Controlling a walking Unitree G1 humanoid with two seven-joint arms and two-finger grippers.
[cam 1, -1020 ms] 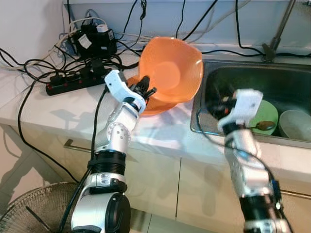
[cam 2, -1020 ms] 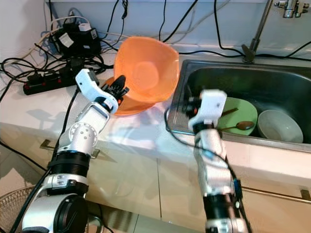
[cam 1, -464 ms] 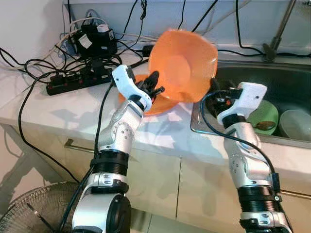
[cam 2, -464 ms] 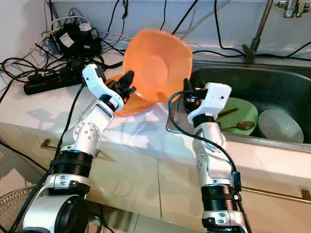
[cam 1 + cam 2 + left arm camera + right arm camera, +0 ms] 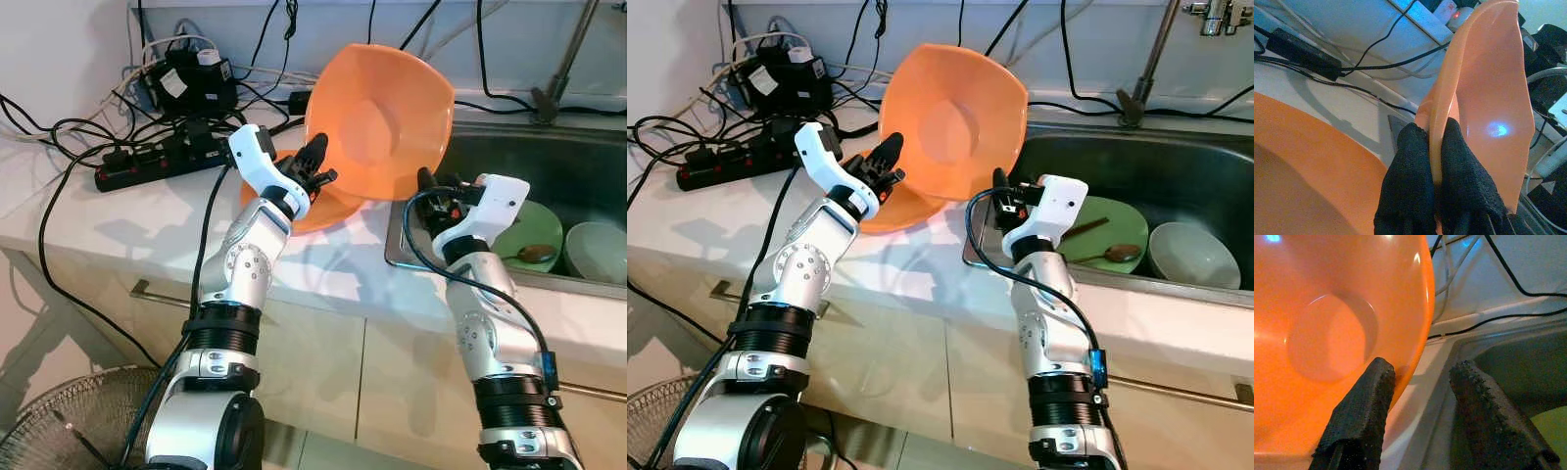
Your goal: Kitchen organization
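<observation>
The left pincer (image 5: 315, 174) is clamped on the rim of the raised orange bowl (image 5: 382, 117), which stands on edge above the desk (image 5: 147, 211). A second orange bowl (image 5: 323, 208) lies beneath, at the raised bowl's 7 o'clock. The right pincer (image 5: 1418, 382), fingers spread wide, sits at the raised bowl's 4 o'clock, over the sink (image 5: 588, 166) edge.

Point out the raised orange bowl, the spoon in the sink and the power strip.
orange bowl (image 5: 377, 122), left eye view, inner base
spoon (image 5: 1114, 254), right eye view, its bowl end
power strip (image 5: 157, 162), left eye view, top face of the black bar
</observation>
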